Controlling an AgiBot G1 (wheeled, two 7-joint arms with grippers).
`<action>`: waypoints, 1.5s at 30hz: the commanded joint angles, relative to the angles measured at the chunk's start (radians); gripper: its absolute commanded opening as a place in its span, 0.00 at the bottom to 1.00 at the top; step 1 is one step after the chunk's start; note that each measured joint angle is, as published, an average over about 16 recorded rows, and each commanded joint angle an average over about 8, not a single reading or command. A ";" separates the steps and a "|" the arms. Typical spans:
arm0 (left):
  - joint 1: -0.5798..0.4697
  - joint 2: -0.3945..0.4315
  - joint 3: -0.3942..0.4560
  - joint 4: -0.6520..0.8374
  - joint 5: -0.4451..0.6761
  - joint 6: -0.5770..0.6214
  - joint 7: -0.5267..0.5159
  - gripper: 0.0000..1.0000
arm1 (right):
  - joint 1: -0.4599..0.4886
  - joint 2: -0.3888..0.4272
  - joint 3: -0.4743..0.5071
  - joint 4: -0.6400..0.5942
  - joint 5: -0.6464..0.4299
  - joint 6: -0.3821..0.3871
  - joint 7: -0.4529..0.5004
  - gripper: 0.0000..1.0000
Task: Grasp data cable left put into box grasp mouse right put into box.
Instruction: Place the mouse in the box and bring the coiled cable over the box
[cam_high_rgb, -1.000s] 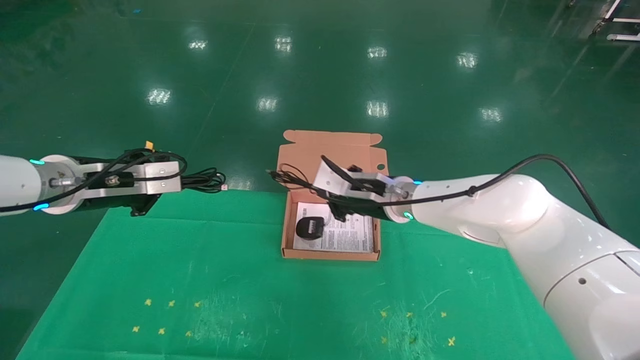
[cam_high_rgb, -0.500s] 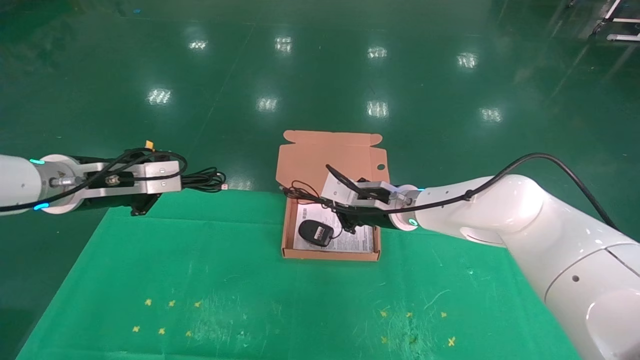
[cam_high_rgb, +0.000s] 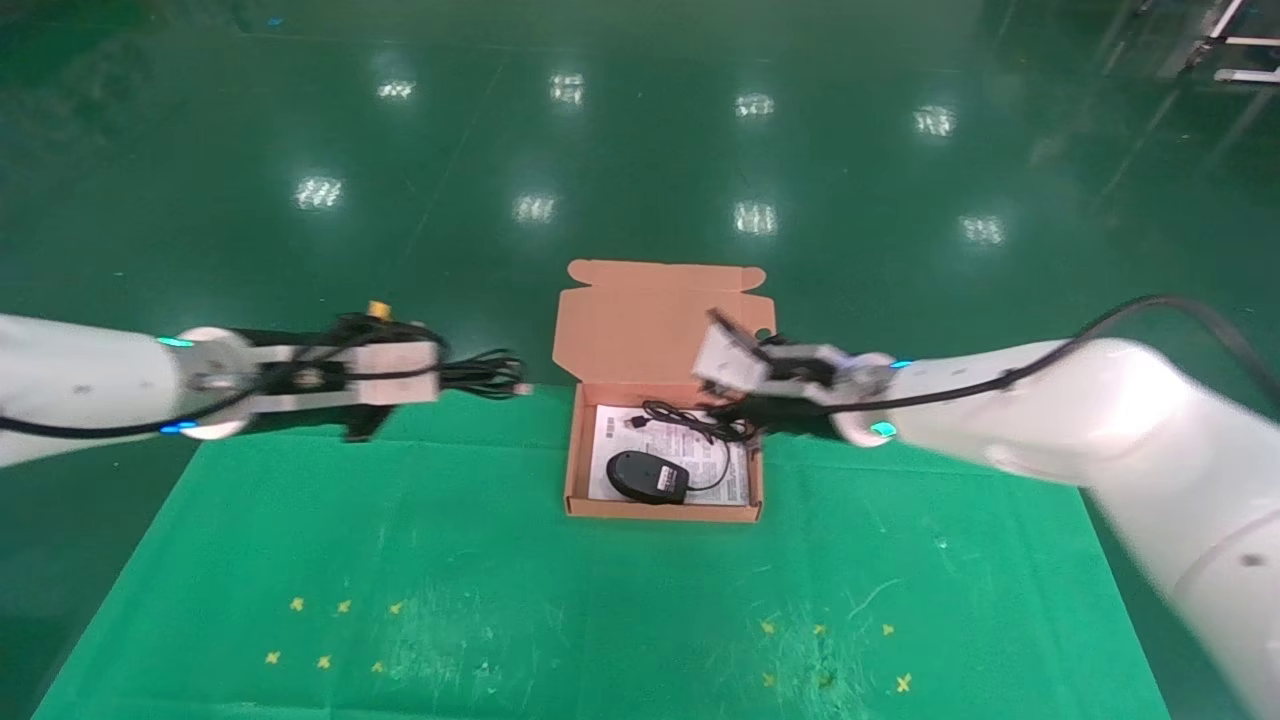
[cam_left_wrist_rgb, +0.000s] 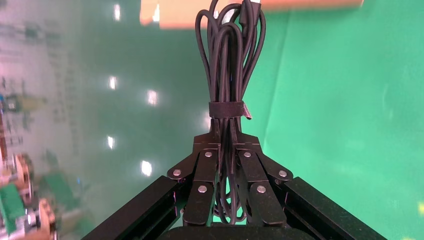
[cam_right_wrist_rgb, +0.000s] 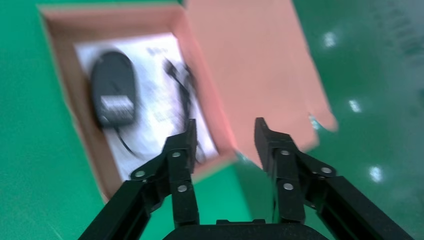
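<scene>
While left gripper (cam_left_wrist_rgb: 227, 150) clamps data cable (cam_left_wrist_rgb: 229, 65) at frame left, right gripper (cam_right_wrist_rgb: 225, 137) gapes empty; loose loops risk snagging box (cam_high_rgb: 572, 450) rim over mouse (cam_high_rgb: 648, 476).

Head cam looks down; wrist cams close — share box (cam_high_rgb: 663, 345).

Black mouse (cam_high_rgb: 648, 476) on white printed leaflet (cam_high_rgb: 722, 481) in salmon-orange box (cam_high_rgb: 572, 462).
</scene>
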 joint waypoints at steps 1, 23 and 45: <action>0.007 0.016 0.003 0.012 -0.011 -0.018 0.015 0.00 | 0.006 0.021 0.002 0.008 0.000 -0.002 0.000 1.00; 0.012 0.388 0.041 0.545 -0.195 -0.373 0.459 0.00 | 0.022 0.448 -0.024 0.483 -0.121 -0.039 0.251 1.00; -0.017 0.423 0.148 0.675 -0.520 -0.430 0.671 1.00 | -0.003 0.568 -0.055 0.745 -0.290 -0.021 0.521 1.00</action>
